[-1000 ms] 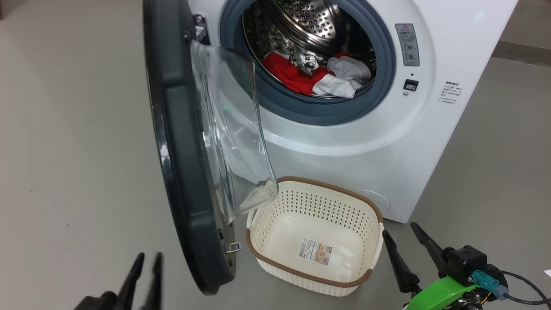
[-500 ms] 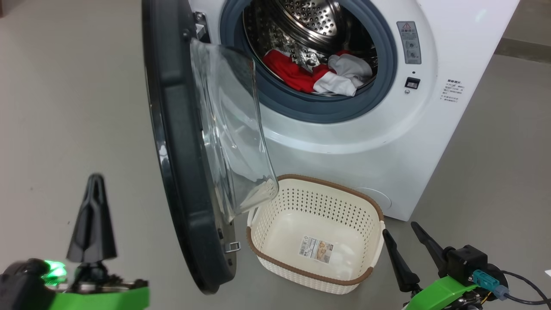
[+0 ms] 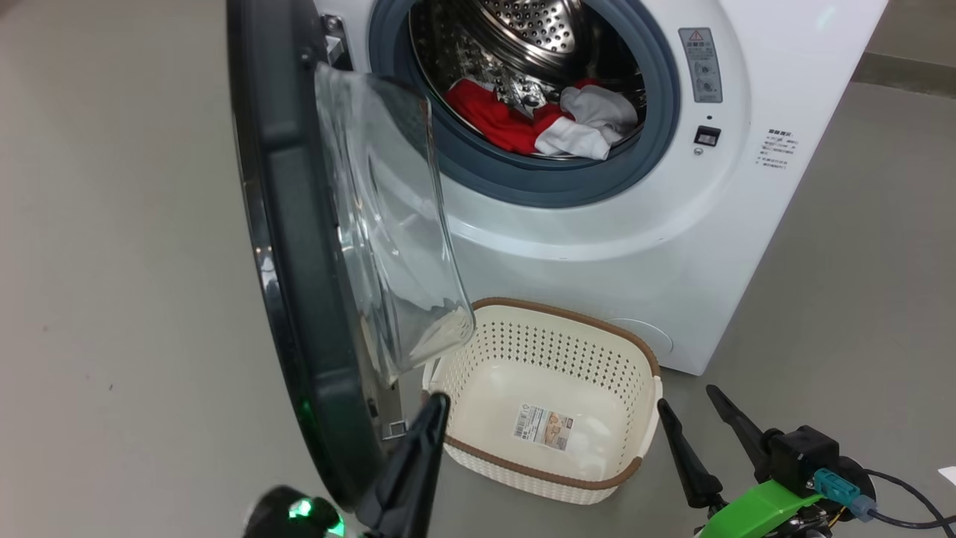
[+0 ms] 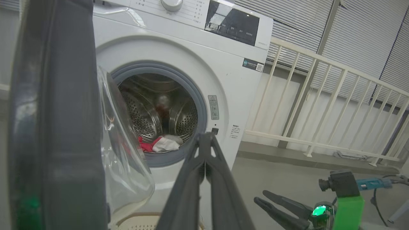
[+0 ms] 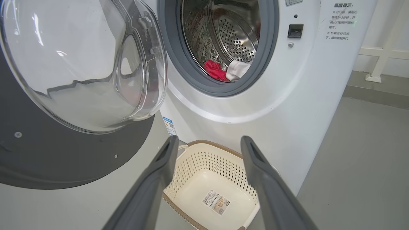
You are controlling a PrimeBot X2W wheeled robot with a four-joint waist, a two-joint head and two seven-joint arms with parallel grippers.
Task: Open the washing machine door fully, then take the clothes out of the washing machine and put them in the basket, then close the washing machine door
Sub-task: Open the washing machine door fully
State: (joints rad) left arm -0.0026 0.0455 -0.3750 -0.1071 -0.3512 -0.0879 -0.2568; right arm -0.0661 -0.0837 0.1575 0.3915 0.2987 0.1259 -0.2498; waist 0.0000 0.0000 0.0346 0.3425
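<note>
The left gripper (image 3: 435,409), earlier at the far lower left with jaws apart, now has its jaws together and rises beside the washing machine door's (image 3: 295,224) lower edge, near the basket (image 3: 538,473).

You are looking at a white washing machine (image 3: 672,246) whose door (image 3: 291,224) is showing a glossy black rim around clear glass. Its grey-blue gasket (image 3: 523,190) is ringing a shiny steel drum (image 3: 545,22) dotted with holes. The clothes (image 3: 508,127) are glowing bright red with white parts. The basket (image 3: 553,347) is showing cream-white walls patterned with rows of perforations, under a brown woven-look rim. The floor (image 3: 112,261) is reading plain grey.
</note>
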